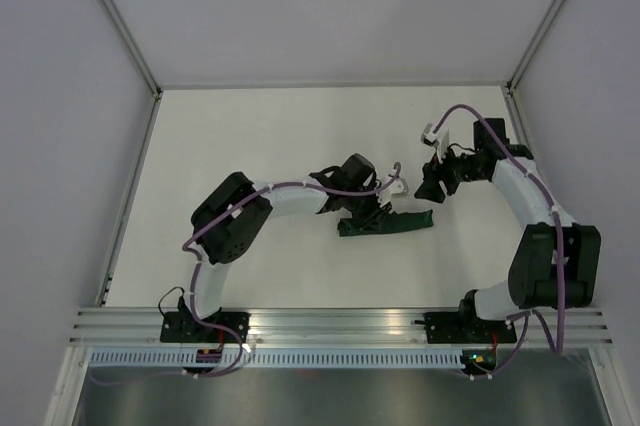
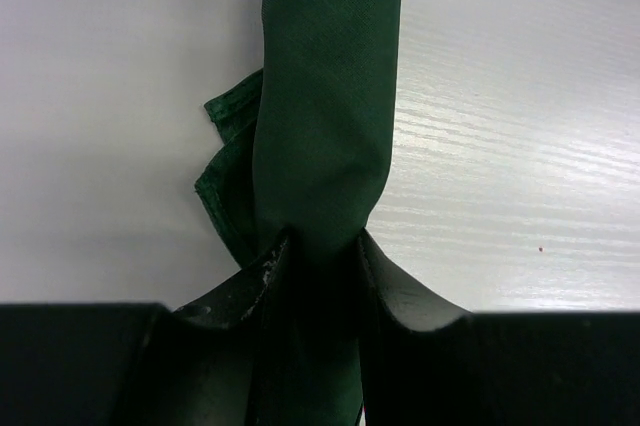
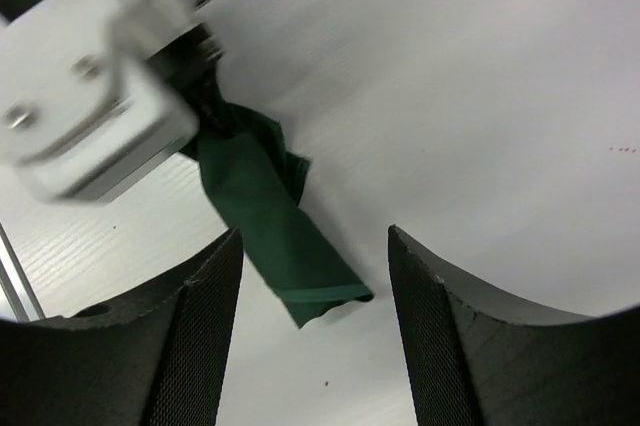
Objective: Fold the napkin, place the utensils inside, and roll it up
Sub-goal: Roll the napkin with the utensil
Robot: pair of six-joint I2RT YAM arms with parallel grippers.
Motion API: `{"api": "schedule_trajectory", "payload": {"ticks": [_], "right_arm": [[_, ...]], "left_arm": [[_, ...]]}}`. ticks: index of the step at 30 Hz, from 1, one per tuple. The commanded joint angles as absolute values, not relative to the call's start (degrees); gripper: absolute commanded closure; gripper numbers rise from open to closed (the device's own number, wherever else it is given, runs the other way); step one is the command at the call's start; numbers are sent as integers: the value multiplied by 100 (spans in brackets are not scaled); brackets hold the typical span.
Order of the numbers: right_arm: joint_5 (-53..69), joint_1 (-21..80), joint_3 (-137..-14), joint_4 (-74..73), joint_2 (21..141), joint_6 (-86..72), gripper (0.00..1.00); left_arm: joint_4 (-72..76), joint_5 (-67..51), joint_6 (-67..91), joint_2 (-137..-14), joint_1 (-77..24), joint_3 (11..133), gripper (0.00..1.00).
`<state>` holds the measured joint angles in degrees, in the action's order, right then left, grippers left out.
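Note:
The dark green napkin [image 1: 392,221] lies rolled into a narrow tube on the white table, left of centre-right. My left gripper [image 1: 372,214] is shut on its left end; in the left wrist view the roll [image 2: 325,106] runs up from between the fingers [image 2: 250,281], with loose corners sticking out on its left. My right gripper [image 1: 432,189] is open and empty, above and to the right of the roll's right end. The right wrist view shows the roll [image 3: 275,231] ahead between its fingers [image 3: 205,326]. No utensils show; the roll hides whatever it holds.
The white table [image 1: 250,126] is bounded by grey walls at the back and sides and a metal rail [image 1: 330,324] at the near edge. The left arm's camera housing [image 3: 85,111] fills the upper left of the right wrist view.

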<state>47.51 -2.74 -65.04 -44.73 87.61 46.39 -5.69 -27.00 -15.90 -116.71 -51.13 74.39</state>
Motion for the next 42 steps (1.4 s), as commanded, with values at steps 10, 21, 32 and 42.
{"api": "schedule_trajectory", "payload": {"ticks": [10,21,32,42], "right_arm": [[4281,147,-4431,-2919,6682,5282,36],[2436,2152,-3410,-1618,6450,5080,36],[1714,3093,-3199,-1213,7241,5150,37],[1714,3182,-3752,-1634,7980,4914,68]], "left_arm": [[-3067,-4877,-1230,-12954,-4403,8938,67],[-4113,-5344,-1309,-13719,-4315,10071,64],[-4333,-5440,-1318,-13922,-4228,10274,64],[-4132,-5019,-1213,-13597,-4210,10239,55]]}}
